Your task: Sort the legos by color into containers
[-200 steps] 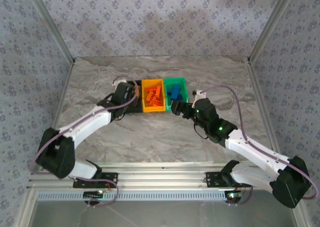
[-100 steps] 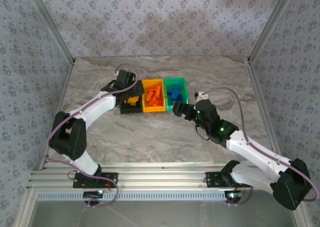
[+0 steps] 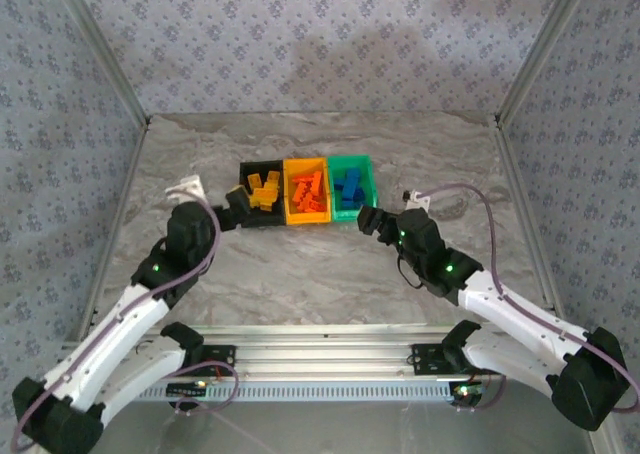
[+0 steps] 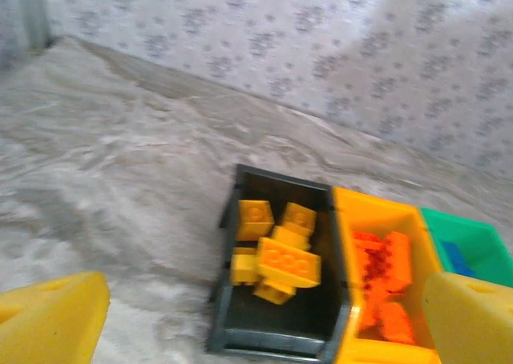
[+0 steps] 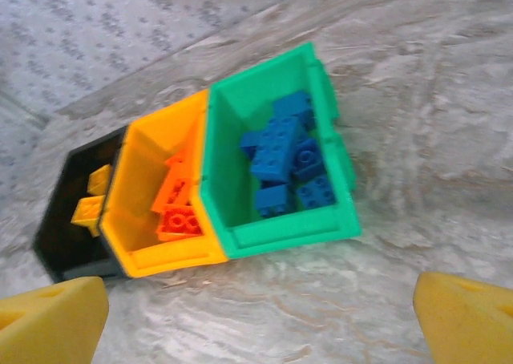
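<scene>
My left hand [image 3: 236,210] and right hand [image 3: 366,221] both gape wide, empty. Small yellow plastic bricks [image 4: 280,260] lie in the black rectangular bin [image 4: 268,342], nearest my left; blue bricks [image 5: 284,151] in the green bin [image 5: 288,232], nearest my right.

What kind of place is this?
Probably a robot test cell, not a home: patterned panels box in a marble-look table, with left arm and right arm bolted to an aluminium rail.
</scene>
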